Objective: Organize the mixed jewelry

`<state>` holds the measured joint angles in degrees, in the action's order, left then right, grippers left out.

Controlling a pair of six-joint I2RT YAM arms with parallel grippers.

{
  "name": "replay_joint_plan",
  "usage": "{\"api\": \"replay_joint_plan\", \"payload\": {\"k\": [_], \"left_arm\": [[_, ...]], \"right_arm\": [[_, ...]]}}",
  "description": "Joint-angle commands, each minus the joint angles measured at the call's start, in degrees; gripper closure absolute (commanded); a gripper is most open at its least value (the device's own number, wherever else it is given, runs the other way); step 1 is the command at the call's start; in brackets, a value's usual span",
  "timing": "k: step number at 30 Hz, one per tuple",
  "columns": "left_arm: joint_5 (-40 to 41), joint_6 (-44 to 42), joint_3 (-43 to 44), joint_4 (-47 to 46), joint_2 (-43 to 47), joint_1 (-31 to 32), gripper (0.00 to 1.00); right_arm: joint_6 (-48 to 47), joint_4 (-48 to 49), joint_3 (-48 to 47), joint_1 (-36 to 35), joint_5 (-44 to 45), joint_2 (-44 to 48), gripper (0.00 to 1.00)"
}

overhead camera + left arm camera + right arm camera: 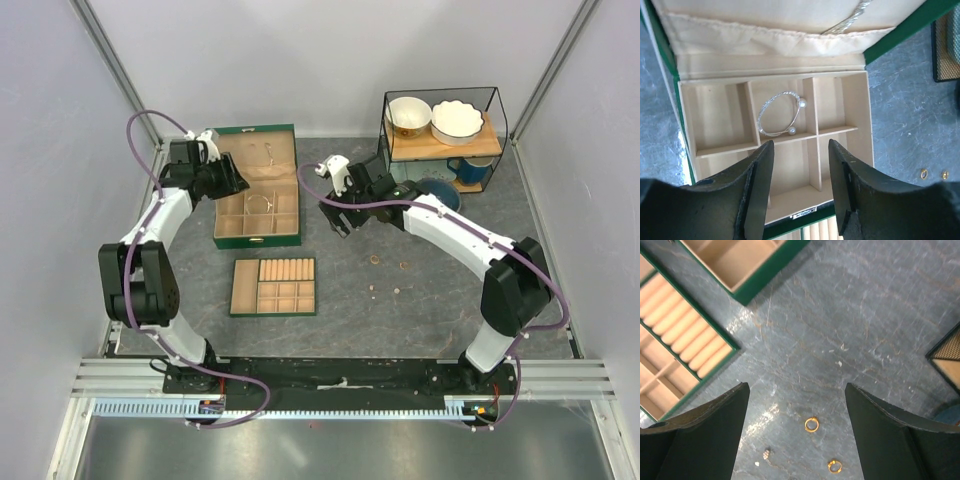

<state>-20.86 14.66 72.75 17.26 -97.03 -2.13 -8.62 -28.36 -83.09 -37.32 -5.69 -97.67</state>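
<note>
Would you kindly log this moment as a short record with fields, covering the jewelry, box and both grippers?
stored: thin silvery wire bangle, lying in a rear middle compartment of the open green box with tan compartments
loose: two small gold rings on the grey table, near the right gripper
left gripper: open, empty, above the box
right gripper: open, empty

The left jaws cover the near compartments of the green, tan-lined box [715, 117], and a silvery twisted strand [852, 17] in its lid beyond them runs off the top edge. Between the right jaws, a pale speck [766, 453] on the grey worktop [840, 315] is too small to identify.
</note>
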Motion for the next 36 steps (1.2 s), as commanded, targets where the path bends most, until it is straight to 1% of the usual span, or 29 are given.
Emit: {"api": "replay_joint_plan", "payload": {"k": [1,2,3,5,13,29,36], "left_arm": [[2.3,-5.3,0.6,-1.3,1.1,1.4,0.45],[2.6,-5.4,0.9,-1.5,-0.4,1.4,0.45],[2.9,-5.5,1.5,-1.8,-1.1,3.1,0.45],[4.1,-5.8,2.1,-2.4,-2.6,4.4,0.45],[7.1,-6.0,4.9,-3.9,-9.1,6.5,0.46],[10.6,-7.4,6.0,-5.6,-11.5,6.5,0.47],[10.6,-7.4,7.4,-5.5,-13.6,6.5,0.47]], "right_arm": [[-1.7,-0.3,2.1,0.2,1.9,2.5,0.14],[-1.4,-0.3,2.2,0.1,1.8,2.6,0.14],[-1.3,-0.2,2.2,0.1,1.9,2.7,0.14],[-1.2,-0.1,2.5,0.1,1.8,2.8,0.14],[-1.0,0.5,3.5,0.1,1.8,2.8,0.14],[-0.8,1.3,4.4,0.1,1.2,2.7,0.15],[-0.9,1.2,4.9,0.1,1.5,3.4,0.14]]}}
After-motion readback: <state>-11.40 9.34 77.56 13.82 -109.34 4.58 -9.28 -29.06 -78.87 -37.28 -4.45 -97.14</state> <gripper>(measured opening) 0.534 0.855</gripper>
